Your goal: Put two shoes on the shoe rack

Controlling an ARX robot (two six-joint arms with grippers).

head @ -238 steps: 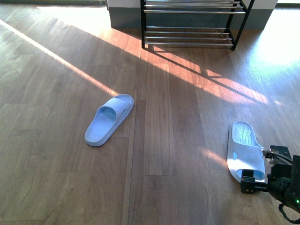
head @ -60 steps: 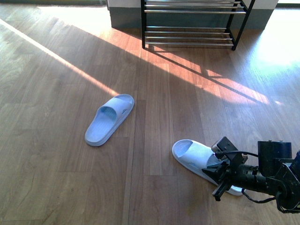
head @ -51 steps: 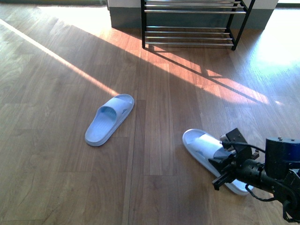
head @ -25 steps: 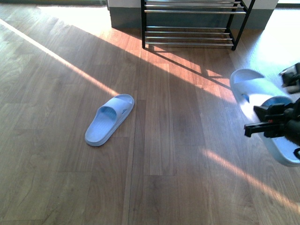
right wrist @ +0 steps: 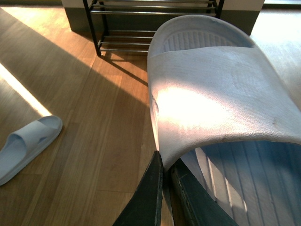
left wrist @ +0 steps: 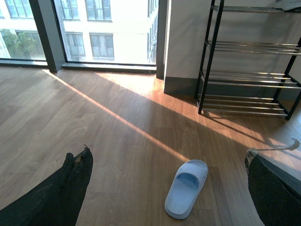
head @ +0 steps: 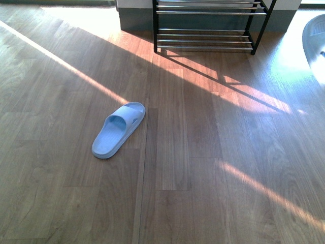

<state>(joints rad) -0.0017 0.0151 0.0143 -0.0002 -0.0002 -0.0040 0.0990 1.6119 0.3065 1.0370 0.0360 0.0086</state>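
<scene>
We judge the left slide (head: 118,130), lying on the floor (head: 203,152), to be light, soft foam, best pinched at its strap edge. Our left jaws (left wrist: 167,153) hang wide apart and empty. Right of the shoe rack (head: 155,25), our right jaws (right wrist: 165,162) clamp the right slide (right wrist: 211,94) by its strap edge, aloft.

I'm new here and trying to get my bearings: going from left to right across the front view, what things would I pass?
slide on the floor → shoe rack → held slide, cut off at the right edge
</scene>
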